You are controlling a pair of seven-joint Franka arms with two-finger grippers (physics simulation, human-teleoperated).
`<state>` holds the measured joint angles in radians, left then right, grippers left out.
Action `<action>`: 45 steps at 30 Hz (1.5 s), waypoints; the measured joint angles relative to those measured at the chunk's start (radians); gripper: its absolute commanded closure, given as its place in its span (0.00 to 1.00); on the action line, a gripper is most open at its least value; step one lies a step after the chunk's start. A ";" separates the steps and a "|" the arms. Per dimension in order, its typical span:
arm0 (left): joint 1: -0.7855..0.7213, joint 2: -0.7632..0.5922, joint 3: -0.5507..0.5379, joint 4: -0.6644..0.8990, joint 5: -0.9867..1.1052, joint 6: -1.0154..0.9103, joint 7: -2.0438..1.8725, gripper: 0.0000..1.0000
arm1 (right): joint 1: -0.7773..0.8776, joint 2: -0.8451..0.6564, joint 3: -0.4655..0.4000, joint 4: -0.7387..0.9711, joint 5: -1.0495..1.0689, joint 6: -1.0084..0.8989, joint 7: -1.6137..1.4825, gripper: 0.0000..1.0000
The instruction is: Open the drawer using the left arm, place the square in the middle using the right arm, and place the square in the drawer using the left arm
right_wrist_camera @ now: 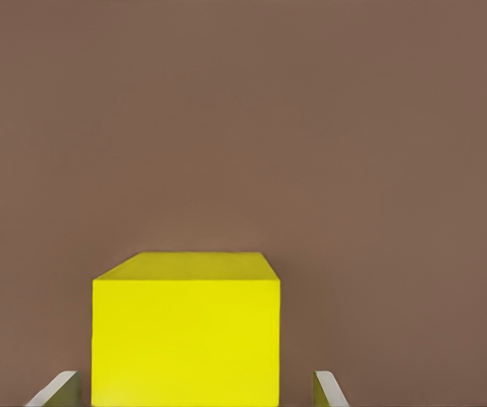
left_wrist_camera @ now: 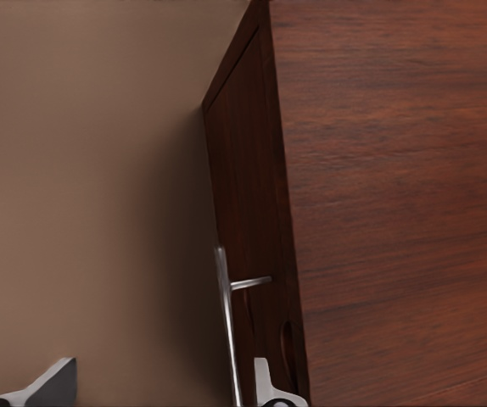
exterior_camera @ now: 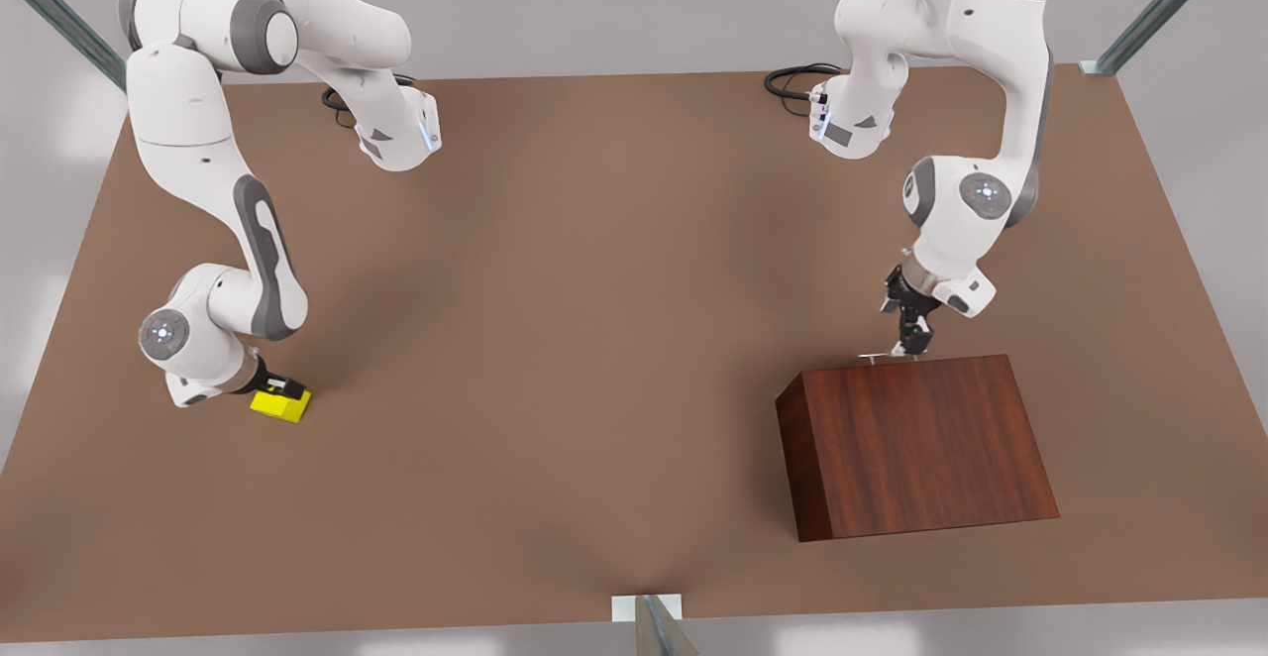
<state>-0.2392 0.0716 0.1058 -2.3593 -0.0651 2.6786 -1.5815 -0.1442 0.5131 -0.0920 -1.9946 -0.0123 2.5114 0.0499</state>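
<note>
The square (exterior_camera: 280, 404) is a small yellow cube on the table at the front view's left. My right gripper (exterior_camera: 272, 385) is down at it. In the right wrist view the square (right_wrist_camera: 186, 331) sits between the open fingers (right_wrist_camera: 61, 388), with a small gap on each side. The dark wooden box (exterior_camera: 916, 443) stands at the front view's right. Its drawer front (left_wrist_camera: 243, 195) sits flush with the box on the far side. My left gripper (exterior_camera: 913, 339) is open at the silver handle (left_wrist_camera: 224, 322), and the bar lies between its fingers (left_wrist_camera: 269, 386).
The brown tabletop (exterior_camera: 594, 339) stretches wide between the two arms. Black cables (exterior_camera: 792, 76) lie near the arm bases at the far edge. Metal frame struts (exterior_camera: 654, 626) stand at the table's near edge and back corners.
</note>
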 measured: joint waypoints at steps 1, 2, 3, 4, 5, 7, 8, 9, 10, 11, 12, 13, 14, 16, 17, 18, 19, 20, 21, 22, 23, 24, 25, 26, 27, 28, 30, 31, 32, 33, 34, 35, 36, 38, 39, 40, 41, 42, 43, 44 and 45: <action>-0.006 0.008 0.000 0.000 -0.001 0.006 0.000 0.00 | 0.002 0.005 0.000 -0.015 0.000 0.025 -0.001 0.00; -0.014 0.012 0.000 0.000 -0.001 0.006 0.000 0.00 | 0.004 0.010 0.000 -0.021 0.000 0.040 -0.001 0.00; -0.015 0.018 0.000 0.000 -0.001 0.007 0.000 0.00 | 0.005 0.013 0.000 -0.020 0.000 0.041 -0.001 0.00; -0.010 0.021 0.000 0.000 -0.002 0.007 0.000 0.00 | 0.005 0.018 0.000 -0.017 0.000 0.041 0.000 0.00; -0.007 0.025 0.001 0.000 -0.002 0.007 0.000 0.00 | 0.005 0.028 0.000 -0.011 0.000 0.044 -0.001 0.00; -0.009 0.030 0.000 0.001 -0.002 0.009 0.000 0.00 | 0.005 0.036 0.000 -0.010 0.000 0.078 -0.001 0.00; -0.011 0.035 0.000 0.002 -0.002 0.009 0.000 0.00 | 0.006 0.043 0.000 -0.005 -0.001 0.086 -0.007 0.00; -0.010 0.037 0.000 0.002 -0.002 0.013 0.000 0.00 | 0.008 0.051 0.000 -0.004 0.000 0.120 -0.020 0.00; -0.009 0.045 0.000 0.002 -0.002 0.016 0.000 0.00 | 0.009 0.056 0.000 -0.001 0.000 0.127 -0.022 0.00; -0.009 0.046 0.000 0.002 -0.002 0.017 0.000 0.00 | 0.009 0.057 0.000 -0.001 0.000 0.127 -0.022 0.00; -0.009 0.044 0.000 0.002 -0.002 0.013 0.000 0.00 | 0.009 0.060 0.000 -0.001 0.000 0.127 -0.022 0.00; -0.010 0.042 0.002 0.002 -0.002 0.006 0.000 0.00 | 0.009 0.060 0.000 -0.001 0.000 0.127 -0.022 0.08; -0.009 0.038 0.002 0.000 -0.002 -0.004 0.000 0.00 | 0.006 0.058 0.000 -0.001 0.000 0.126 -0.022 0.13; -0.010 0.028 0.002 0.000 -0.003 -0.030 0.000 0.00 | 0.008 0.056 0.000 -0.001 0.001 0.125 -0.022 0.25; -0.010 0.028 0.002 0.000 -0.003 -0.031 0.000 0.00 | 0.008 0.056 0.000 -0.001 0.002 0.124 -0.021 0.28; -0.009 0.028 0.002 0.000 -0.003 -0.032 0.000 0.00 | 0.008 0.056 0.000 -0.001 0.002 0.121 -0.022 0.33; -0.009 0.028 0.002 -0.001 -0.003 -0.032 -0.001 0.00 | 0.008 0.056 0.000 -0.001 0.002 0.119 -0.022 0.34; -0.009 0.028 0.002 0.000 -0.004 -0.042 0.000 0.00 | 0.009 0.056 0.000 -0.001 0.002 0.119 -0.022 0.33; -0.010 0.028 0.002 -0.001 -0.004 -0.045 0.000 0.00 | 0.009 0.056 0.000 -0.001 0.002 0.118 -0.023 0.33; -0.010 0.028 0.002 -0.002 -0.005 -0.046 0.000 0.00 | 0.009 0.056 0.001 -0.001 0.002 0.118 -0.021 0.33; -0.009 0.028 0.002 -0.002 -0.005 -0.055 -0.001 0.00 | 0.009 0.052 0.005 -0.001 0.002 0.117 -0.022 0.33; -0.010 0.026 0.002 -0.003 -0.005 -0.061 0.000 0.00 | 0.009 0.048 0.010 -0.001 0.003 0.117 -0.022 0.33; -0.010 0.017 0.002 -0.006 -0.005 -0.068 -0.001 0.00 | 0.010 0.038 0.016 -0.001 0.003 0.114 -0.020 0.31; -0.009 0.010 0.002 -0.006 -0.006 -0.077 0.000 0.00 | 0.010 0.030 0.025 -0.001 0.003 0.114 -0.020 0.30; -0.010 0.004 0.002 -0.007 -0.006 -0.084 -0.001 0.00 | 0.005 0.019 0.038 -0.004 0.004 0.112 -0.019 0.30; -0.011 -0.002 0.002 -0.008 -0.006 -0.090 -0.001 0.00 | 0.011 0.001 0.053 -0.006 0.006 0.105 -0.012 0.31; -0.012 -0.008 0.002 -0.009 -0.006 -0.100 -0.002 0.00 | 0.052 -0.049 0.067 -0.004 0.008 0.040 0.056 0.31; -0.012 -0.008 0.002 -0.009 -0.007 -0.099 -0.002 0.00 | 0.062 -0.059 0.090 -0.007 0.009 0.035 0.122 0.31; -0.012 -0.007 0.002 -0.010 -0.007 -0.100 -0.002 0.00 | 0.112 -0.068 0.096 -0.009 0.013 0.007 0.182 0.31; -0.011 -0.007 0.002 -0.020 -0.007 -0.097 -0.002 0.00 | 0.151 -0.082 0.111 -0.009 0.021 -0.014 0.259 0.31; -0.012 -0.007 0.002 -0.021 -0.007 -0.097 -0.002 0.00 | 0.195 -0.088 0.130 -0.008 0.022 -0.017 0.352 0.31; -0.012 -0.008 0.002 -0.023 -0.007 -0.098 -0.002 0.00 | 0.268 -0.095 0.130 -0.005 0.022 -0.017 0.472 0.31; -0.012 -0.009 0.003 -0.023 -0.007 -0.099 -0.002 0.00 | 0.335 -0.094 0.130 0.001 0.022 -0.014 0.602 0.31; -0.010 -0.027 0.003 -0.037 -0.007 -0.107 -0.001 0.00 | 0.444 -0.077 0.130 0.039 0.022 -0.013 0.813 0.31; -0.011 -0.030 0.004 -0.043 -0.007 -0.109 -0.002 0.00 | 0.484 -0.056 0.130 0.074 0.023 -0.014 0.900 0.31; -0.013 -0.031 0.005 -0.043 -0.007 -0.109 -0.002 0.00 | 0.523 -0.020 0.130 0.123 0.023 -0.015 0.985 0.31; -0.013 -0.032 0.005 -0.044 -0.007 -0.109 -0.002 0.00 | 0.568 0.013 0.130 0.173 0.023 -0.015 1.082 0.31; -0.012 -0.032 0.005 -0.044 -0.007 -0.110 -0.002 0.00 | 0.638 0.061 0.130 0.257 0.021 -0.017 1.214 0.31; -0.011 -0.032 0.005 -0.046 -0.007 -0.111 -0.002 0.00 | 0.669 0.093 0.130 0.317 0.022 -0.018 1.306 0.31; -0.010 -0.032 0.005 -0.049 -0.007 -0.111 -0.002 0.00 | 0.724 0.138 0.130 0.376 0.023 -0.018 1.375 0.30; -0.011 -0.038 0.006 -0.055 -0.007 -0.111 -0.001 0.00 | 0.763 0.189 0.130 0.451 0.025 -0.018 1.433 0.30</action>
<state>-0.2498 0.0332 0.1118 -2.4144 -0.0721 2.5679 -1.5830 0.6185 0.7016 0.0384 -1.5434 0.0125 2.4930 1.4831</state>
